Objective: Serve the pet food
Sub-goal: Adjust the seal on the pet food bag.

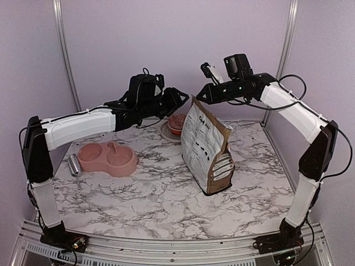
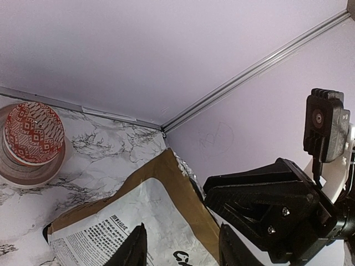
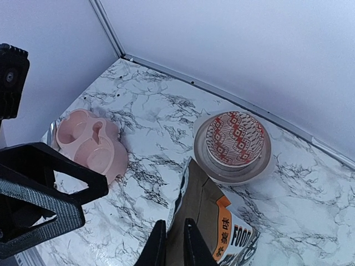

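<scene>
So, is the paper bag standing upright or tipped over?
Upright: the bag stands on its base, and the right claw pinches its top edge.

Glossy white plastic arm shells (image 1: 83,124) run between black joint housings (image 1: 36,149), thin black cables (image 1: 295,76) loop alongside, and the matte black angular right gripper (image 1: 195,95) shows small silver screws (image 2: 284,211).

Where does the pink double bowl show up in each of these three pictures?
Top view: the pink bowl sits left of the middle, below the left arm.
Left wrist view: not in it.
Right wrist view: the pink bowl is at the left, halfway down.
Shared landmark: the bag, which stands right of the middle in the top view and low in both wrist views.
</scene>
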Motion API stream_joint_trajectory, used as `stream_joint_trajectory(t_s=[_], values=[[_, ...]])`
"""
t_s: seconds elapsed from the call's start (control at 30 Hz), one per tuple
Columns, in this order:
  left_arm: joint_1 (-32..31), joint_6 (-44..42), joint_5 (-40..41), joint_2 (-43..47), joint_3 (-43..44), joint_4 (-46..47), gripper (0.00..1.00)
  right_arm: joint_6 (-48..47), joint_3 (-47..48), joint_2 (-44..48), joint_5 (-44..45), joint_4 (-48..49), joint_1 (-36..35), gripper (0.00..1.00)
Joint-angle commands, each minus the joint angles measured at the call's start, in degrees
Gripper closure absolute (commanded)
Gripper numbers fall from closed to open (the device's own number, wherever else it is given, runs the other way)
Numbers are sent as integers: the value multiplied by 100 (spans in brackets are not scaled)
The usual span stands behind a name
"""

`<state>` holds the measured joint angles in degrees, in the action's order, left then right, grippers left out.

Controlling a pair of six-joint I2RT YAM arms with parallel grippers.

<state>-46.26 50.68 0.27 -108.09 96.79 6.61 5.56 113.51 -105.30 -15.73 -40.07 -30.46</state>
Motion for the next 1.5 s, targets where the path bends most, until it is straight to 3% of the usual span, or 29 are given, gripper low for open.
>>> stream_joint_trajectory(t_s=[0.0, 0.37, 0.83, 1.47], values=[[-32, -93, -32, -124, 156, 157, 55, -88, -13, 232, 275, -195, 30, 89], [-32, -102, -27, -136, 142, 156, 55, -188, -109, 294, 624, -343, 29, 89], [-32, -101, 6, -147, 107, 164, 55, 8, 280, 317, -228, -80, 21, 80], [-32, -145, 43, -68, -54, 227, 55, 90, 439, -83, -185, -174, 2, 77]])
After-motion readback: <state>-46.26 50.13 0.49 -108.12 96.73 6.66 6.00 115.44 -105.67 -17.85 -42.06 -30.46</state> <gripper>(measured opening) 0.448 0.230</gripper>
